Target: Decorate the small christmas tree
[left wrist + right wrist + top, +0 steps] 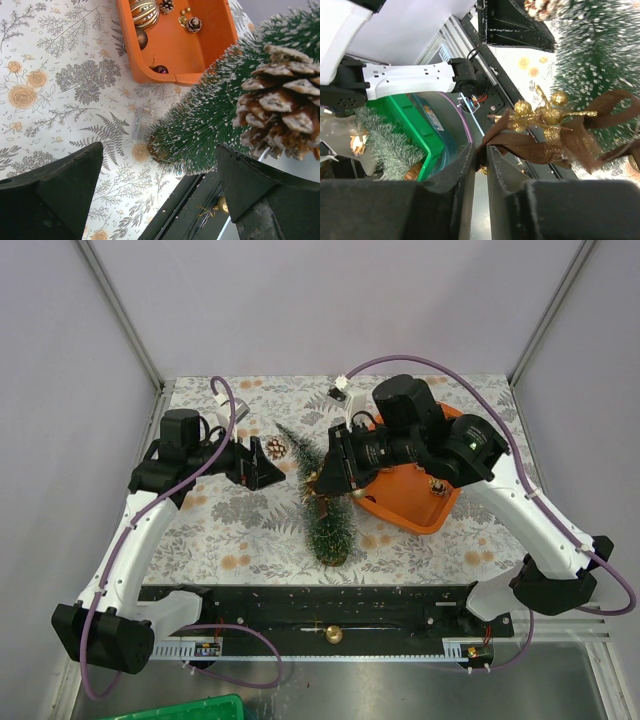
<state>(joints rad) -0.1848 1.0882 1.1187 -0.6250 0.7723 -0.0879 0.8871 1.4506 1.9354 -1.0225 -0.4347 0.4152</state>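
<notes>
The small christmas tree [322,505] is dark green with white tips, its base near the table's front edge and its tip pointing to the back and slightly left. It also shows in the left wrist view [210,117] and the right wrist view [600,60]. A frosted pinecone [276,448] sits against its upper part, close to my left gripper's right finger [260,200]. My left gripper [268,466] is open and empty. My right gripper [480,155] is shut on a brown ribbon bow with gold berries [545,132], held against the tree's middle [318,485].
An orange tray [405,502] to the right of the tree holds several baubles [142,15]. A gold ball [333,634] lies on the black front rail. A green bin [420,135] holding a silvery tree stands below the table's front edge.
</notes>
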